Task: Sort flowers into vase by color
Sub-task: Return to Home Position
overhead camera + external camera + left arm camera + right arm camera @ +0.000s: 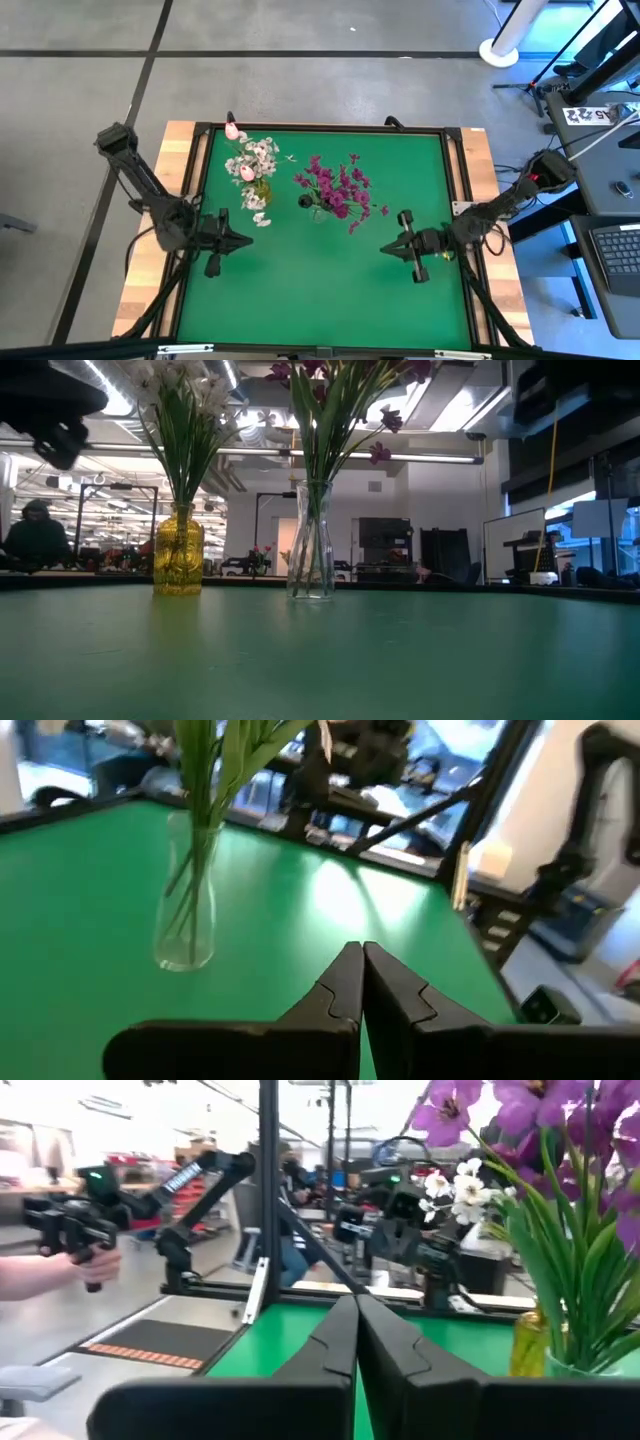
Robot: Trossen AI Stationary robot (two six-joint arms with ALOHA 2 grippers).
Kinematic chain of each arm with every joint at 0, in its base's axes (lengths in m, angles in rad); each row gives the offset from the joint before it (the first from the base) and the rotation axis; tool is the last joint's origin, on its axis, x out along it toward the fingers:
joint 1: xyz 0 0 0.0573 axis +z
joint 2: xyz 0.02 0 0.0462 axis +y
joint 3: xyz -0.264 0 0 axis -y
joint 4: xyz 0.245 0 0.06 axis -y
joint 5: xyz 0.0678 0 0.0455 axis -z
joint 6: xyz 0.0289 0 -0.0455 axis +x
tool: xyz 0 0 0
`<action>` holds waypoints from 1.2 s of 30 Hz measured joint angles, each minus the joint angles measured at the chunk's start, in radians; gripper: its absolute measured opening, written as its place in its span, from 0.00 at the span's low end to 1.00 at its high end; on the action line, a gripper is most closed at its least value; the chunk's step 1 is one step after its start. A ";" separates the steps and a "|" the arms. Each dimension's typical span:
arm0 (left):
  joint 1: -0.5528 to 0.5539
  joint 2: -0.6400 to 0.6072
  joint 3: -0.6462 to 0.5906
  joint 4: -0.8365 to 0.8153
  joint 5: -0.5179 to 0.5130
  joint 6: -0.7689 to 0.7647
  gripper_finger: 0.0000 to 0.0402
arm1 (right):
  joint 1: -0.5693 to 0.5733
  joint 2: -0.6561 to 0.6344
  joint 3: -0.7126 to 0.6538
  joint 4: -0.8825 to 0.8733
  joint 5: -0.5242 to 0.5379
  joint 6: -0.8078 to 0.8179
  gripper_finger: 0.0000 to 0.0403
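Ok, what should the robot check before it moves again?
1. Left end effector shut, holding nothing: ok.
2. Right end effector shut, holding nothing: ok.
3. Purple flowers in the clear vase: ok.
4. White flowers in the yellow vase: ok.
5. Both vases upright, standing apart: ok.
6. Farthest pink tulip, stem in a vase: cannot tell.
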 joint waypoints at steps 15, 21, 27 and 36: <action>0.194 -0.046 -0.156 0.429 0.182 0.362 0.00 | -0.121 -0.115 -0.156 -0.020 -0.058 0.079 0.00; 0.194 -0.101 -0.156 0.428 0.181 0.411 0.00 | -0.123 -0.300 -0.225 -0.081 0.008 0.093 0.00; 0.220 -0.118 -0.155 0.366 0.183 0.376 0.00 | -0.123 -0.469 -0.225 -0.200 -0.013 -0.028 0.00; 0.255 -0.118 -0.155 0.339 0.215 0.356 0.00 | -0.122 -0.869 -0.225 -0.600 0.015 -0.062 0.00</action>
